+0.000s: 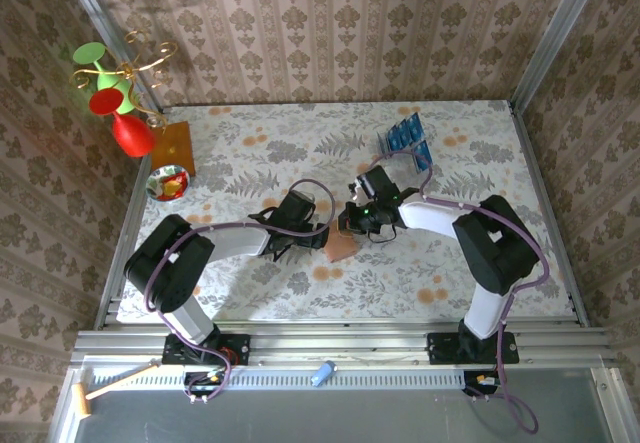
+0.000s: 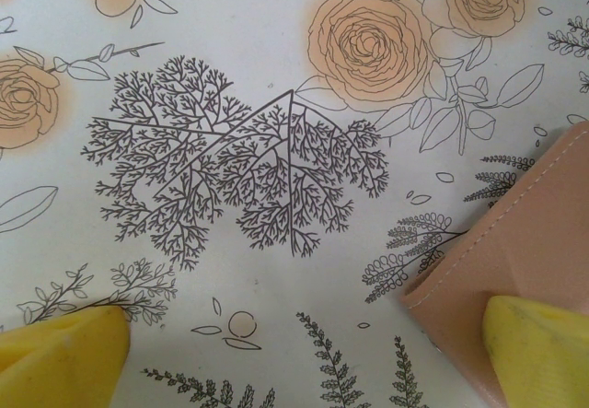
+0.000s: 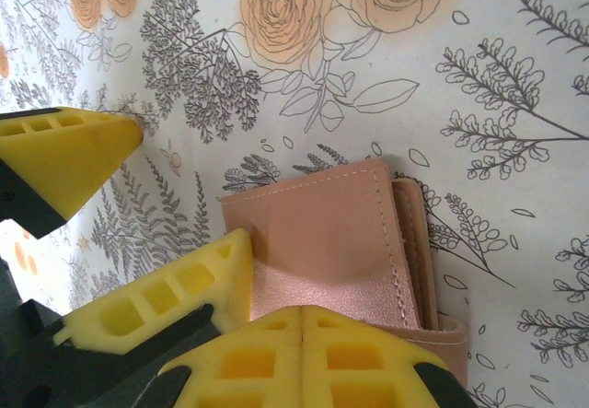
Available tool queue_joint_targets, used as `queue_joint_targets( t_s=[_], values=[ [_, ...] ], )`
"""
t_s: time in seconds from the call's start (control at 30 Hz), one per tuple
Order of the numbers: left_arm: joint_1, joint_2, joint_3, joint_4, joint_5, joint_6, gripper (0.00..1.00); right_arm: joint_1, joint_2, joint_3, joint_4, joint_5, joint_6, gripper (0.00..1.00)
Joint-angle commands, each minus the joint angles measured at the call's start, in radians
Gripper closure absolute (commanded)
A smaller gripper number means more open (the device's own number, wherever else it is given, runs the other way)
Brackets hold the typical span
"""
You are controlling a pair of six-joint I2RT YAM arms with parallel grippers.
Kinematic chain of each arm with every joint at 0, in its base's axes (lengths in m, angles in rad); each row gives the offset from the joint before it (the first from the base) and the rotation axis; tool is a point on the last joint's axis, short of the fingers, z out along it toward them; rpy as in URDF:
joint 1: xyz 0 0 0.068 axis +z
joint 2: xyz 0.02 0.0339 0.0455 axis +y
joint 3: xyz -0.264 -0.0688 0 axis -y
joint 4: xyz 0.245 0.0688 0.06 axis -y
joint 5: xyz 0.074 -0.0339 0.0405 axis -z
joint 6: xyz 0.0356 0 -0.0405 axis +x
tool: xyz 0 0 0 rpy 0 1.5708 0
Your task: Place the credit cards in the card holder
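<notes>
Right wrist view: my right gripper (image 3: 304, 339) is pressed together at the near edge of the salmon-brown leather bifold wallet (image 3: 322, 242). My left gripper (image 2: 304, 353) is spread, one finger on the wallet's corner. Bright-blue plastic cards (image 1: 405, 138) sit well apart from the wallet.

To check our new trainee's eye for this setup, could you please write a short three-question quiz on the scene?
1. True or false: the left pincer stands open at the card holder.
2. The credit cards are: A) at the far side of the table, apart from both pincers; B) inside the card holder; C) in the right pincer.
3. Fill in: the right pincer is ____ (open or shut).
Key: 1 true; 2 A; 3 shut.
</notes>
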Motion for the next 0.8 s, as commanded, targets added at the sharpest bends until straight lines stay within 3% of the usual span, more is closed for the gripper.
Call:
queue_joint_targets(
  t_s=[0.0,0.77],
  values=[
    [-0.012,0.044,-0.017,-0.03,0.041,0.005,0.0,0.0,0.035,0.01,0.021,-0.006,0.022,1.0],
    [-0.011,0.043,-0.02,-0.031,0.039,0.005,0.0,0.026,0.03,-0.016,0.046,-0.002,0.04,1.0]
  ],
)
